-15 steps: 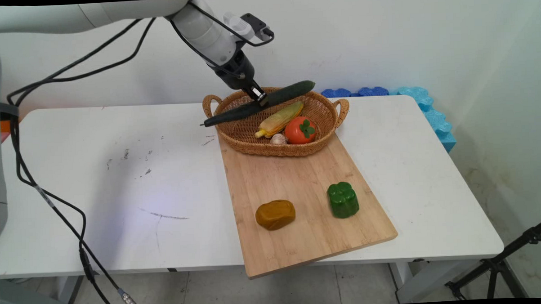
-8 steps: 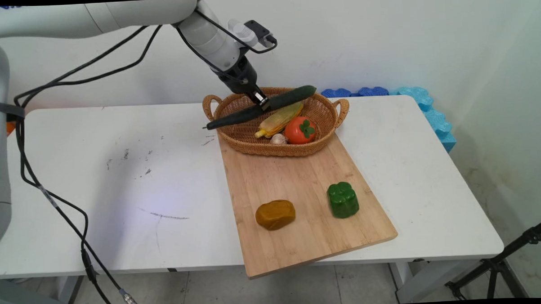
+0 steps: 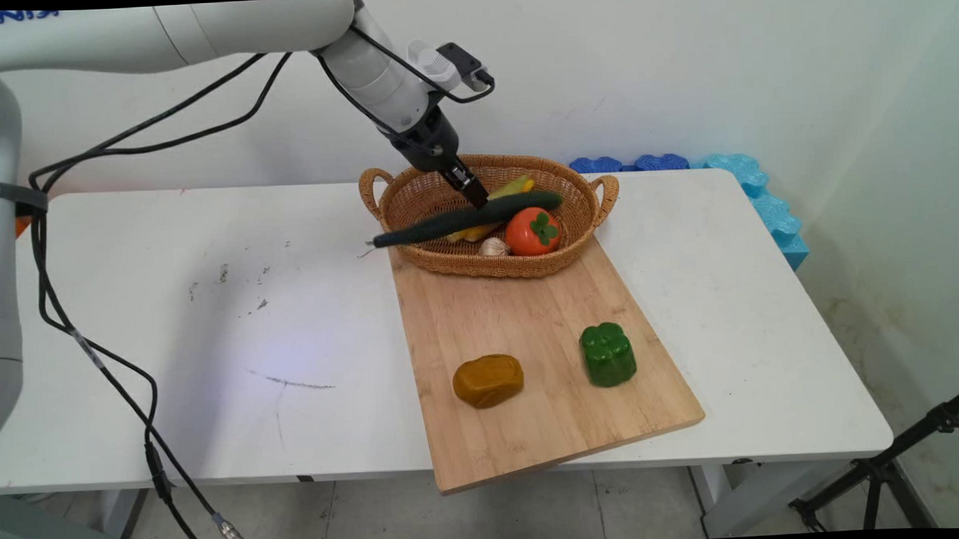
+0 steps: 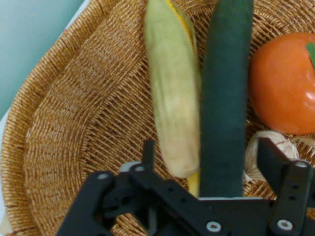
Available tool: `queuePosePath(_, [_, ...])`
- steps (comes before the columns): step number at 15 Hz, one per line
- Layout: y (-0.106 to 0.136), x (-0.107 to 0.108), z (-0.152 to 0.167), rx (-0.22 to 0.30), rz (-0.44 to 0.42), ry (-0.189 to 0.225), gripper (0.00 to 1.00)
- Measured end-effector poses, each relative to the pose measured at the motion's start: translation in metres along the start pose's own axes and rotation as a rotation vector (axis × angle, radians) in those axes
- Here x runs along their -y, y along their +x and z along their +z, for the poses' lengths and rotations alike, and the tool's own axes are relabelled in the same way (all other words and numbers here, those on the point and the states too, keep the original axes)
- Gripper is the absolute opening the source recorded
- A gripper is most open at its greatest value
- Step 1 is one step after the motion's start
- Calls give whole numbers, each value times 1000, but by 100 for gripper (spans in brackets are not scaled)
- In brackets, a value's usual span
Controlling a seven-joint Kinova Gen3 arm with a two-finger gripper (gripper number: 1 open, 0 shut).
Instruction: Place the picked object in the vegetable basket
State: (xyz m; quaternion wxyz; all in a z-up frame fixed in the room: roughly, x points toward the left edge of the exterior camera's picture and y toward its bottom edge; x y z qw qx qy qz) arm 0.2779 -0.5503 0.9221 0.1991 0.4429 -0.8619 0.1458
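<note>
Bright, even light; soft shadow left of the arm; hand view slightly soft.

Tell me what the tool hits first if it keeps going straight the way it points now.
The tool already has the cucumber between its fingers, so that comes first. Beyond it are probably the corn and the basket floor, though depth is unclear.

Pincer [image 3: 478, 198] lowered into basket [image 3: 413, 200]; fingers now spread. Cucumber [image 3: 466, 219] dropped from above rim, now lying across corn [image 3: 508, 189], beside persimmon [image 3: 532, 231].
</note>
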Motion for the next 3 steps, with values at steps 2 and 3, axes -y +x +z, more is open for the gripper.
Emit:
queuePosePath(2, [-1,-1,0,-1,3,-1,100])
queuePosePath(3, [-1,-1,0,-2,5,-2,100])
